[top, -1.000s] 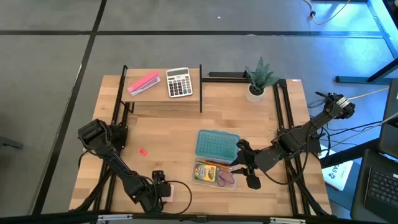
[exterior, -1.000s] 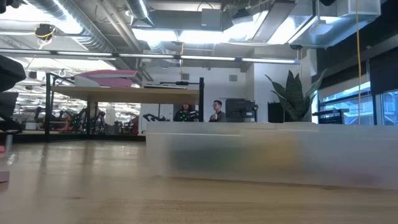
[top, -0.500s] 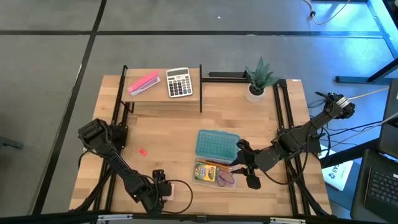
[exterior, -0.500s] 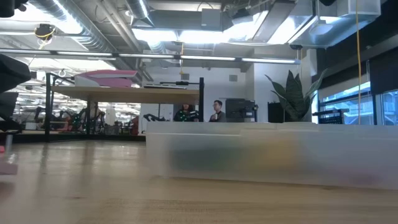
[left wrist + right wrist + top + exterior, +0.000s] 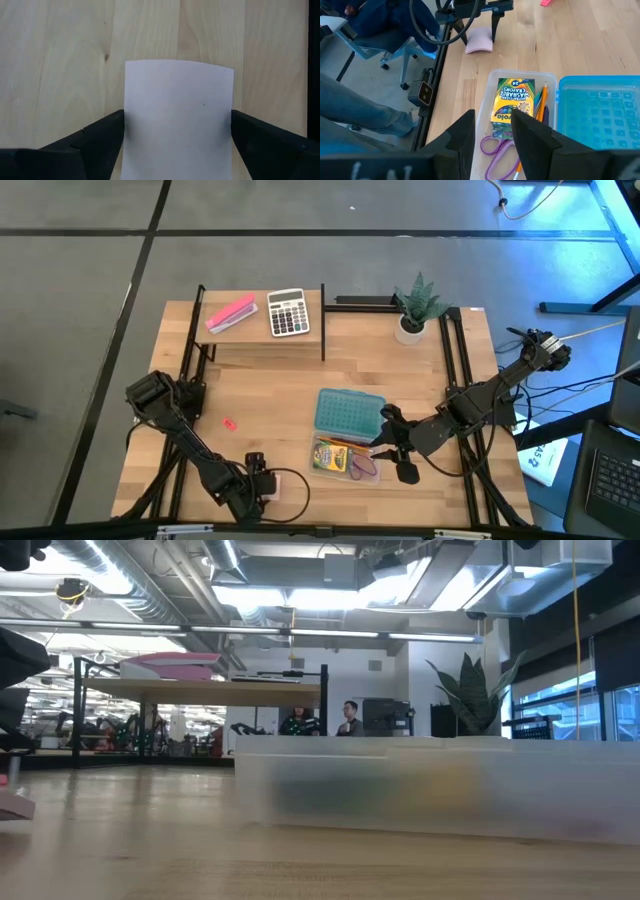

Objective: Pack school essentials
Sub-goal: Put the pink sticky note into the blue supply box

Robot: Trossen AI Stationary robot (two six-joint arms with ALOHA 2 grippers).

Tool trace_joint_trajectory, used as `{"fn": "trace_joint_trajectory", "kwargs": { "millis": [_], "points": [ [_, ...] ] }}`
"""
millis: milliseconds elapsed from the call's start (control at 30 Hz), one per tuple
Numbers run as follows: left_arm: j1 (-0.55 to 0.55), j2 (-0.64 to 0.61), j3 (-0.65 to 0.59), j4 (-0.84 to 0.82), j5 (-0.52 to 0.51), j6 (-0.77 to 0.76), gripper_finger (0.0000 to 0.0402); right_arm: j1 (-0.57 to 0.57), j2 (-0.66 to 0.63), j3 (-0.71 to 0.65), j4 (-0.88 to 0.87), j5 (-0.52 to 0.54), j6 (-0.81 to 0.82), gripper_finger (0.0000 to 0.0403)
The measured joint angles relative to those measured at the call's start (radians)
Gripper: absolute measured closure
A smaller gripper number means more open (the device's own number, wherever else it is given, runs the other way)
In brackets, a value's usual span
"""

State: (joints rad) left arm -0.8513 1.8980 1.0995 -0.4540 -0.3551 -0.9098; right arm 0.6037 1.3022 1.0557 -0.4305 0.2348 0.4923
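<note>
As the left gripper (image 5: 177, 120) closes in, the notepad (image 5: 178, 95) is still low over the table at the near left edge.

Its fingers now press both sides of the pad, whose far edge bows slightly, and in the low view the pad's corner (image 5: 12, 805) sits higher and more tilted than a second ago, so I judge the grasp made but the lift not yet begun. The right gripper (image 5: 492, 112) hangs parted and empty over the case (image 5: 485, 100), which already holds the crayons (image 5: 512, 97), scissors (image 5: 497, 150) and pencil (image 5: 542, 102). The red eraser (image 5: 229, 423) lies apart on the bare wood. The pad likely goes to the case next; thin and flexible, it could slip.
</note>
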Motion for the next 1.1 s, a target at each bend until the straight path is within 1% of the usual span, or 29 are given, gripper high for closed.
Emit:
{"fn": "trace_joint_trajectory", "kwargs": {
  "millis": [167,333,467,667,833,1100],
  "points": [
    [0.01,0.003,0.022,-0.013,0.013,0.015,0.0058,0.0,0.0,0.0,0.001,0.0,0.001,0.0274],
    [0.047,0.006,0.065,-0.021,0.063,0.064,0.0058,0.0,0.0,0.0,0.024,-0.001,0.003,0.0274],
    [0.077,0.006,0.097,-0.049,0.077,0.134,0.0058,0.0,0.0,0.0,0.023,-0.003,0.027,0.0274],
    [0.119,0.004,0.151,-0.139,0.082,0.177,0.0058,0.0,0.0,0.0,0.023,-0.091,0.077,0.0274],
    [0.157,0.003,0.171,-0.145,0.086,0.226,0.0058,0.0,0.0,0.0,0.021,-0.154,0.115,0.0274],
    [0.178,0.002,0.175,-0.128,0.088,0.239,0.0058,0.015,-0.019,0.0,0.023,-0.158,0.128,0.0274]
  ]
}}
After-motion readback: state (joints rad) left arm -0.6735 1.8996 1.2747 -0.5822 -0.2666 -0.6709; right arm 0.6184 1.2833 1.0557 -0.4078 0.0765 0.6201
